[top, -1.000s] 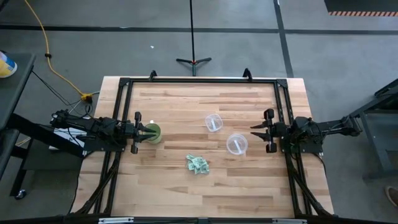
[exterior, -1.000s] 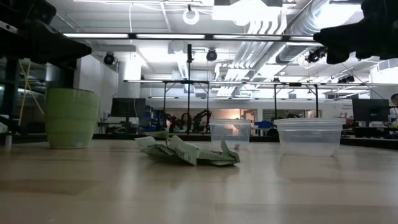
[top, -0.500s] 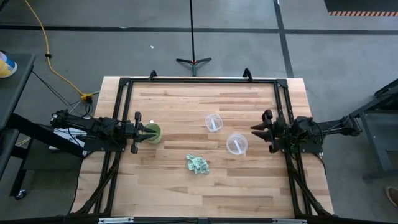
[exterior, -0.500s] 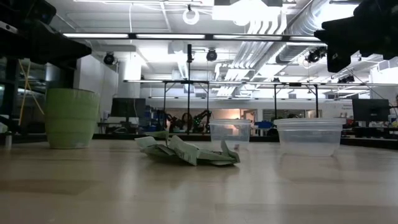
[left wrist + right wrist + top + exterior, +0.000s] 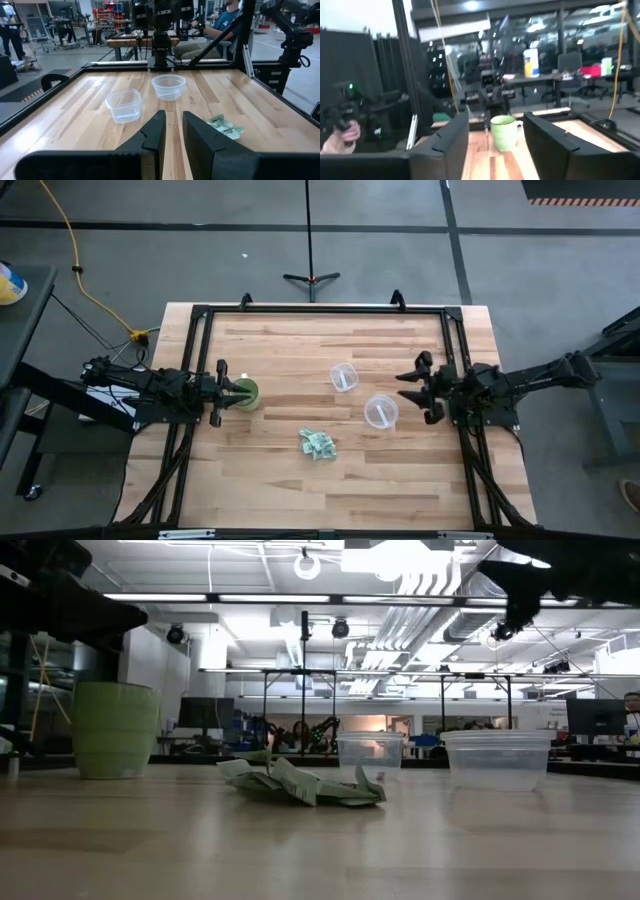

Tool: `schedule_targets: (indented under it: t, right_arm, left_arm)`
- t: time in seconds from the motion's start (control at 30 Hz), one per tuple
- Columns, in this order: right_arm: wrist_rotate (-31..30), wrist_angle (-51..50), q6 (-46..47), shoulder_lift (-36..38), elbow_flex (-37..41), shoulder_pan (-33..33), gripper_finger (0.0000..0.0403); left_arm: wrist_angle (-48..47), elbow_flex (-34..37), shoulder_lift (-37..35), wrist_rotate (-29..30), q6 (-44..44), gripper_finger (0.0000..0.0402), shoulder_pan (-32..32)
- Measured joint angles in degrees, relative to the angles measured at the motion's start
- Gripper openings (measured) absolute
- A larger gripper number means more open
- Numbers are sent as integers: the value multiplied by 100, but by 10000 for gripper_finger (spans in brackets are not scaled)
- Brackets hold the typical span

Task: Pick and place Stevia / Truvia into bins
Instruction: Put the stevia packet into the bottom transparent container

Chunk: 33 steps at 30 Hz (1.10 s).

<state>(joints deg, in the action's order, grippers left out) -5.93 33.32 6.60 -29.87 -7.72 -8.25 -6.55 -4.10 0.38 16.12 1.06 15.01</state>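
Robotics laboratory in an open industrial hall. Exposed ceiling ducts (image 5: 440, 590) and strip lights run overhead, further robot arms (image 5: 300, 730) stand on distant workbenches, and a black-framed wooden desk (image 5: 280, 480) stands on bare concrete floor (image 5: 150, 240) crossed by a yellow cable (image 5: 75, 270). A seated person (image 5: 220, 30) works beyond the desk.
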Motion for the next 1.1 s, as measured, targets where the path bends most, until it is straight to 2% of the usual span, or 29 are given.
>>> schedule_targets:
  t: [0.13, 0.3, 0.6, 0.73, 0.93, 1.1]
  right_arm:
    - [113, -186, -230, -1134, -812, -197, 219]
    - [-47, -1153, -141, -2207, -2015, -538, 226]
    - [-1498, -3097, 112, -3821, -3915, -1497, 201]
    - [-1769, -3385, 624, -4362, -4423, -1757, 191]
    - [-1852, -3545, 1597, -5215, -4902, -2015, 180]
    - [-1521, -3587, 2322, -5996, -5157, -2085, 170]
  left_arm:
    - [4, 1, 0, 2, 8, 99, 0]
    - [17, 0, 0, 8, 15, 99, 1]
    - [-60, 0, 2, 17, -130, 99, 0]
    - [-44, 0, 0, 17, -133, 99, -1]
    - [-46, 0, 1, 17, -133, 99, -1]
    - [-46, 0, 0, 17, -133, 99, -1]
